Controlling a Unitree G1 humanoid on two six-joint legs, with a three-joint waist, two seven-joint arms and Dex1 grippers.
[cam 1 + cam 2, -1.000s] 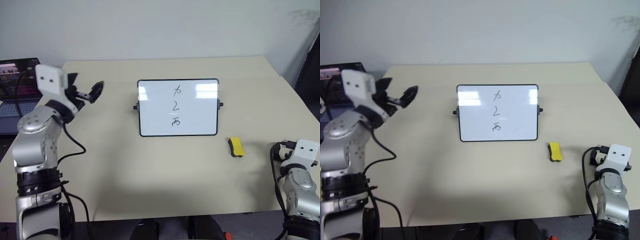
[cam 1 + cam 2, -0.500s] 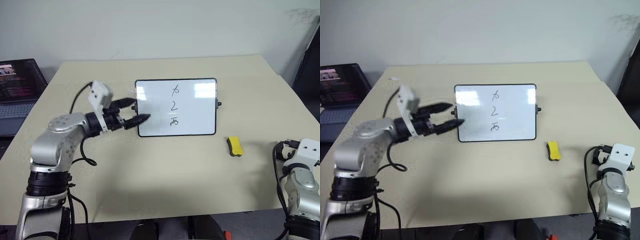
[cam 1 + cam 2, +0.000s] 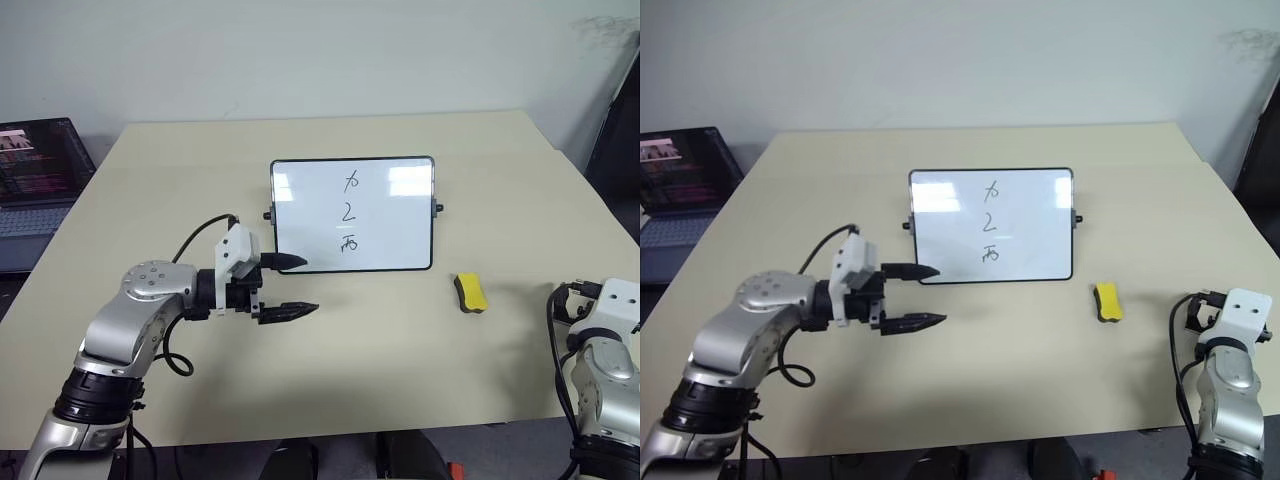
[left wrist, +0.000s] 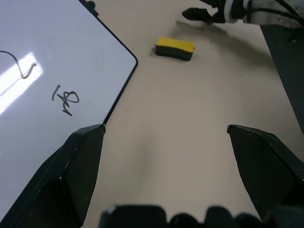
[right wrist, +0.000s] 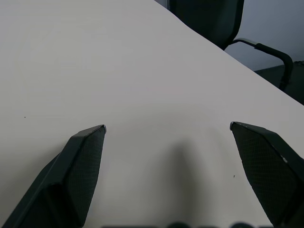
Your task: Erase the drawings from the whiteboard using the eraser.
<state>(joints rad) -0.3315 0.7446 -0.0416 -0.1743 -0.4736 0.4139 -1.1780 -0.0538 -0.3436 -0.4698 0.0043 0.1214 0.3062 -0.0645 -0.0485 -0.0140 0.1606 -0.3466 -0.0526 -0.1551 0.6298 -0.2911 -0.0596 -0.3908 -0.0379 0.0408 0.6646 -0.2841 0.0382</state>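
The right gripper (image 5: 167,130), jaws spread and empty, sat nearest the eraser (image 3: 472,293) (long axis near-to-far), just toward the table's middle. The left gripper (image 3: 293,287), also spread, hovered before the whiteboard (image 3: 390,240).

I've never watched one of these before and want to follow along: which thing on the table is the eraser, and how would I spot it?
Start at the whiteboard standing mid-table with three dark scribbles down its middle. Look just past its lower right corner, on the bare tabletop. The eraser is the small yellow oblong block with a dark underside, the only brightly coloured thing there.
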